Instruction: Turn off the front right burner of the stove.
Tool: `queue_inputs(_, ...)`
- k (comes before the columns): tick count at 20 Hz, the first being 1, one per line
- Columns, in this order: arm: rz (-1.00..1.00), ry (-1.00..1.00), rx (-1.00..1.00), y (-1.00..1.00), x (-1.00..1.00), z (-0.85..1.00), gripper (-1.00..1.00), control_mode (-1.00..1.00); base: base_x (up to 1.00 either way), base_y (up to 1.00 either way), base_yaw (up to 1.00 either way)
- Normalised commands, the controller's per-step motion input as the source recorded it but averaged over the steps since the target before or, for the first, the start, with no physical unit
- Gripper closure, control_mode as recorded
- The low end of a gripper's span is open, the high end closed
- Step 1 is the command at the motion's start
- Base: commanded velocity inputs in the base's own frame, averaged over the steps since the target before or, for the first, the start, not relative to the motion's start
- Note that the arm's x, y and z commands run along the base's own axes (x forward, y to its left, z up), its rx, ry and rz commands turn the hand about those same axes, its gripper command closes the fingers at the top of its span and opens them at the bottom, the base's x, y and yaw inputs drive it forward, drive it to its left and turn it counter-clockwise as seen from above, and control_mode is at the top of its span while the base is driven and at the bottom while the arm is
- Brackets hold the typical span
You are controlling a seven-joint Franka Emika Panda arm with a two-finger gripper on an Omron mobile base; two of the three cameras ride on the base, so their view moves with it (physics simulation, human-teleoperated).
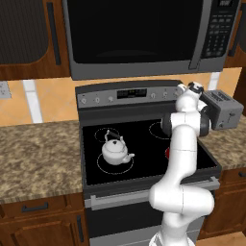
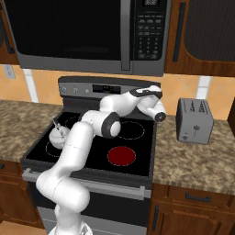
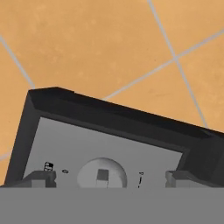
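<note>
We see a speckled granite counter (image 2: 197,158) running along both sides of the stove (image 2: 142,172). On the right stretch a grey toaster (image 2: 194,120) stands near the tiled wall. The stove's black glass top carries a white kettle (image 1: 115,150) on its front left zone, while the front right burner (image 2: 122,156) glows solid red and bare.

front right burner (image 1: 167,153) mostly behind arm

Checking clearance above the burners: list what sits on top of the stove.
On the stove: a white kettle front left, the front right burner glowing red and bare. The arm covers some glass.
</note>
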Motion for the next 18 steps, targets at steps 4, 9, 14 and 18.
queue_inputs(4, 0.0, 0.0, 0.0, 0.0, 0.01, 0.0, 1.0, -1.0, 0.0, 0.0, 0.0)
queue_inputs(9, -0.02, 0.0, 0.02, 0.0, 0.0, 0.0, 1.0, -1.0, 0.0, 0.0, 0.0)
queue_inputs(14, -0.16, 0.04, 0.12, 0.0, 0.01, 0.03, 1.0, -1.0, 0.0, 0.0, 0.0)
queue_inputs(18, -0.29, 0.08, 0.3, -0.06, 0.0, 0.08, 1.0, -1.0, 0.0, 0.0, 0.0)
